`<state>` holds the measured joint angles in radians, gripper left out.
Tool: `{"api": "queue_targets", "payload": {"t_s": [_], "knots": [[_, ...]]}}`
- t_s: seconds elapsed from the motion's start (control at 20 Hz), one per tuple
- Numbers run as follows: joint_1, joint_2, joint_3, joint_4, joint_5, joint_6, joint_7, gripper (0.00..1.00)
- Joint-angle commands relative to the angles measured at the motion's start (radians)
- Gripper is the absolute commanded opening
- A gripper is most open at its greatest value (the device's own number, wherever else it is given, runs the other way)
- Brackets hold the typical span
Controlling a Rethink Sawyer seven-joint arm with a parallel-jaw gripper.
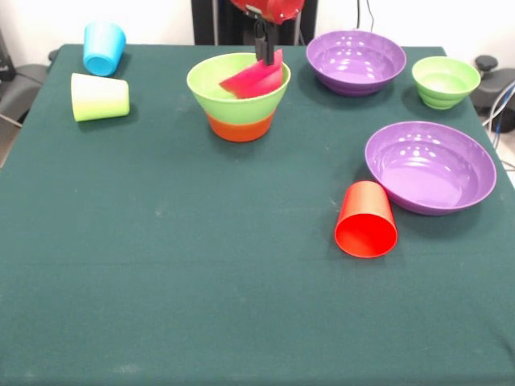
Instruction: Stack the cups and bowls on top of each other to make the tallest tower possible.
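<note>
Right, on my front camera the black gripper (264,50) pinches the rim of a glossy pink plastic bowl (256,79), tilted inside the lime-green-over-orange bowl tower (239,100). A red tumbler (366,219) lies on its side, touching the nearer purple bowl (430,166). I see blue (104,48) and lime (100,97) tumblers lying toppled far left.

Arm in from top centre, pincer (264,55) pointing straight down.

Only the lowest bit of the arm shows: red housing cut off by the top edge, w/ dark slim fingers (260,44) hanging vertical below it. Fingers sit close together, approx parallel, tips pinched on the upper rim of a pink bowl (256,79), which hangs tilted from them. Wrist looks upright, no visible lean. Rest of arm out of frame.
</note>
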<state>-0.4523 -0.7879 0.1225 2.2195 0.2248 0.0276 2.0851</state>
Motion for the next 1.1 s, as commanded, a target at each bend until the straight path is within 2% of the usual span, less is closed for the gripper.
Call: {"api": "queue_targets", "payload": {"t_s": [0.05, 0.2, 0.4, 1.1], "knots": [[0.051, 0.078, -0.022, 0.015, -0.004, -0.032, 0.167, 0.0], [0.118, 0.075, -0.124, 0.003, 0.009, 0.004, 0.156, 0.0], [0.184, 0.057, -0.242, -0.016, 0.006, 0.104, 0.124, 0.0], [0.188, 0.12, -0.259, -0.07, 0.007, 0.07, 0.119, 0.0]]}}
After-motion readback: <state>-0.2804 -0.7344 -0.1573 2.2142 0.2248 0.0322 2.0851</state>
